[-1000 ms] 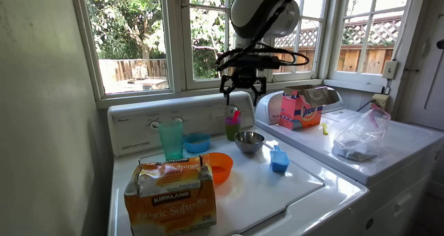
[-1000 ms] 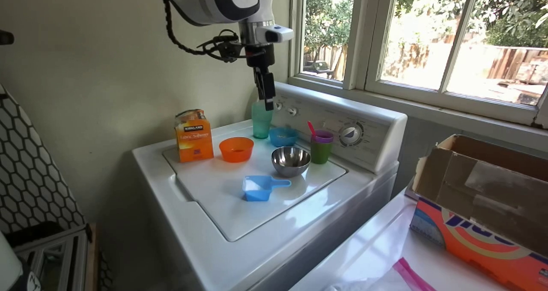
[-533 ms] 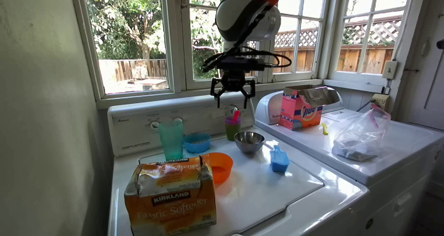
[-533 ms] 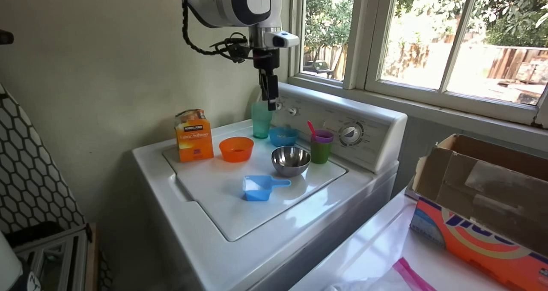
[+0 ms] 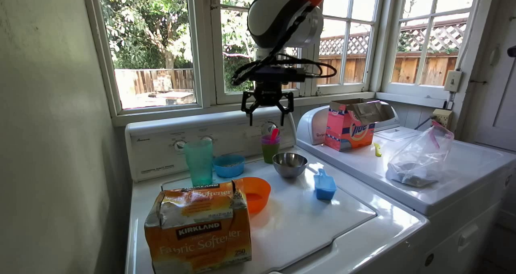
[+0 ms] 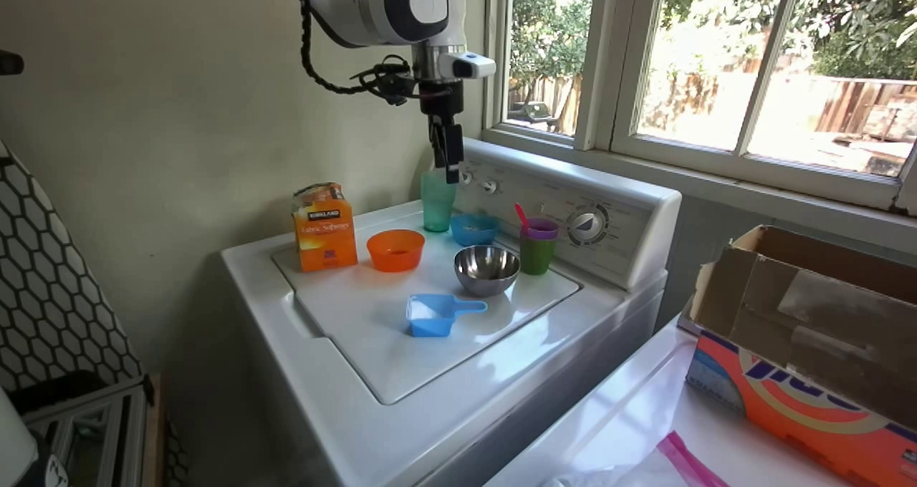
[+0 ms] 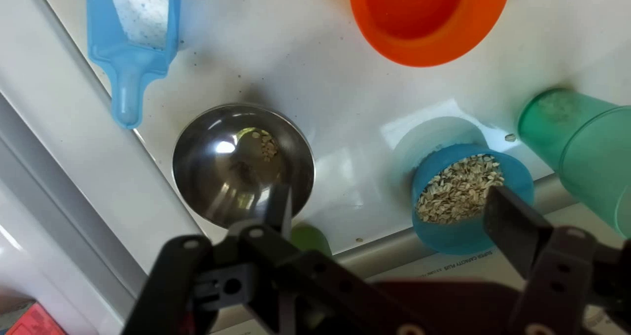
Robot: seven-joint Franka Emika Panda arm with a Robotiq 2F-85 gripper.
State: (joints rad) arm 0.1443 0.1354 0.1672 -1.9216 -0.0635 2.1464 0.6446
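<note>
Hangs above the white washer point(image 6: 337, 394) with fingers point(image 7: 515, 224) parted wide. Covers, in the wrist view, part of the blue bowl point(image 7: 453, 239) of oats point(image 7: 458, 189) with 1 finger and part of the steel bowl point(image 7: 212, 177) with the other. Has the former lower down on the washer, just beside a teal tumbler point(image 6: 435, 204), and the latter by a green cup point(image 6: 537, 256).

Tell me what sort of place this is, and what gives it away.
Most likely a home laundry room: there is what looks like a white top-loading washer, a Kirkland fabric softener box standing on it, and an opened Tide box on the white machine alongside.
</note>
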